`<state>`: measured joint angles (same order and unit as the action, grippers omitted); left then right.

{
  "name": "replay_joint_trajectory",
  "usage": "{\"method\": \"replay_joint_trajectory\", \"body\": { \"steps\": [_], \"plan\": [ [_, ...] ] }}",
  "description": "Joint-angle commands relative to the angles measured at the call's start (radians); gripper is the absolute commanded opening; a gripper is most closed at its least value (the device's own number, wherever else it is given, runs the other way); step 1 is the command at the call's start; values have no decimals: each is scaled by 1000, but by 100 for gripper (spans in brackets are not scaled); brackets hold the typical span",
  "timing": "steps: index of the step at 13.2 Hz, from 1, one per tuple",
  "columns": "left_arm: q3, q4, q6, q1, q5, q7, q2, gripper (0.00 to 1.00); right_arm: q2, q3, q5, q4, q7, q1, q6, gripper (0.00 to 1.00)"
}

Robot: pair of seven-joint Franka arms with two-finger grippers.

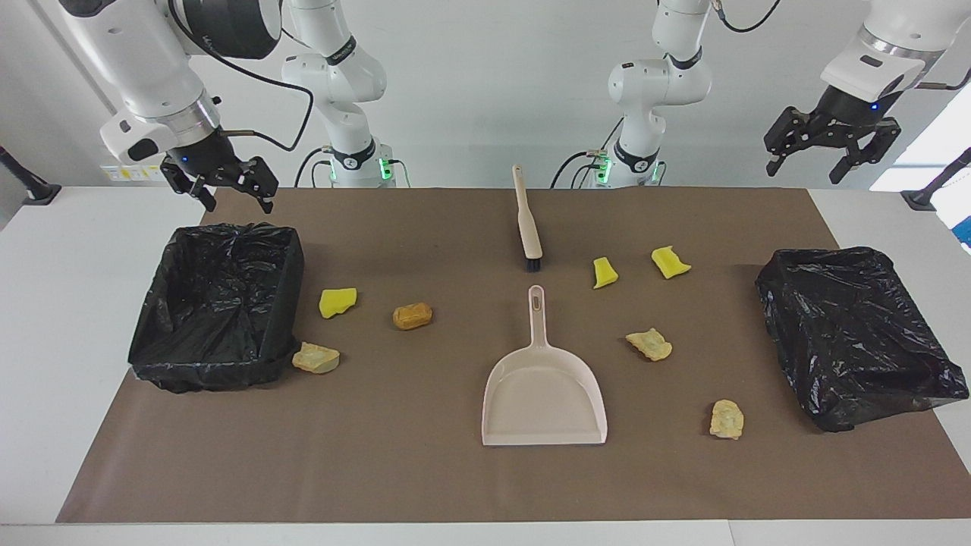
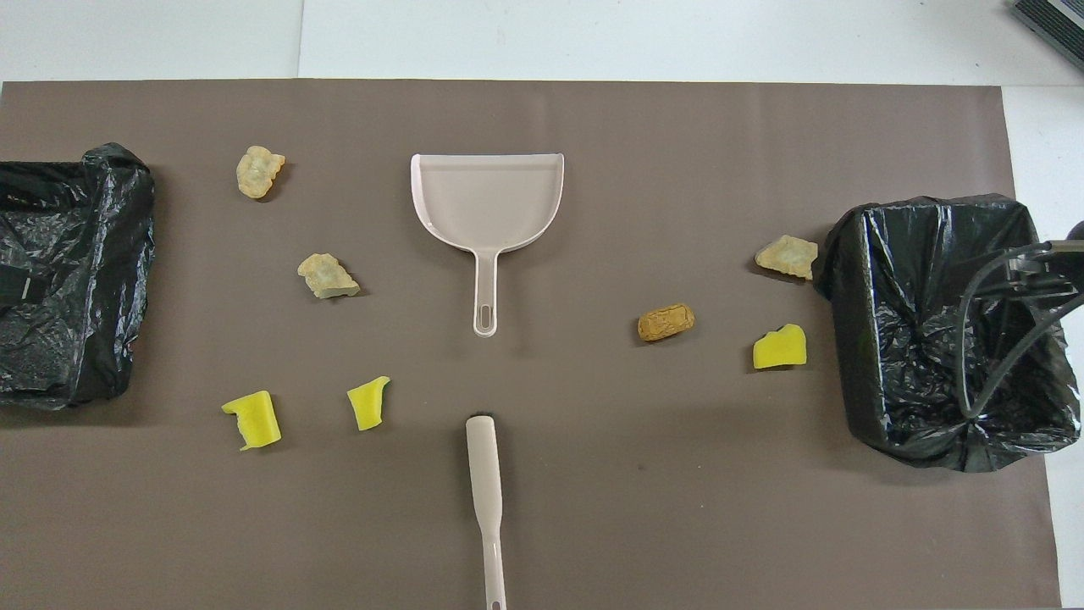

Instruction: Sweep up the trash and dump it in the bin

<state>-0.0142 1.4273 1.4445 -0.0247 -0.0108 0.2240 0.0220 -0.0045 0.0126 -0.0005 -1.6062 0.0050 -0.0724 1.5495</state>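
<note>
Several scraps of trash lie on the brown mat: yellow chunks (image 1: 337, 301) (image 1: 604, 272) (image 1: 670, 262), tan chunks (image 1: 315, 357) (image 1: 649, 343) (image 1: 727, 418) and an orange-brown lump (image 1: 413, 315). A black-lined bin (image 1: 205, 371) (image 2: 855, 280) stands at the right arm's end, a second bin (image 1: 789, 318) (image 2: 127, 254) at the left arm's end. My right gripper (image 1: 236, 203) hangs open and empty in the air by the first bin's rim. High over the left arm's end, my left gripper (image 1: 804, 173) is open and empty too.
A beige dustpan (image 1: 544, 394) (image 2: 487, 203) lies flat mid-mat, handle toward the robots. A beige brush (image 1: 527, 220) (image 2: 485, 483) lies in line with it, nearer the robots. The right arm's cable (image 2: 999, 330) loops over its bin.
</note>
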Motion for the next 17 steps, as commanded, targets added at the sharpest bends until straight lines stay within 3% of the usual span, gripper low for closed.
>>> {"method": "replay_joint_trajectory", "body": {
  "steps": [1, 5, 8, 13, 17],
  "plan": [
    [0, -21, -24, 6, 0, -6, -2, 100, -29, 3, 22, -38, 12, -6, 23, 100],
    [-1, 2, -16, -4, 3, -11, 9, 100, -35, 3, 24, -58, 9, -10, 23, 100],
    [17, 79, 10, -15, 2, -83, 48, 100, -46, 3, 24, -78, 9, -10, 41, 100],
    [36, 324, 134, -133, 0, -247, 157, 100, -49, 3, 24, -83, 9, -4, 58, 100],
    [40, 528, 235, -302, 0, -438, 222, 100, -46, 6, 28, -98, 15, -1, 73, 100]
  ]
}}
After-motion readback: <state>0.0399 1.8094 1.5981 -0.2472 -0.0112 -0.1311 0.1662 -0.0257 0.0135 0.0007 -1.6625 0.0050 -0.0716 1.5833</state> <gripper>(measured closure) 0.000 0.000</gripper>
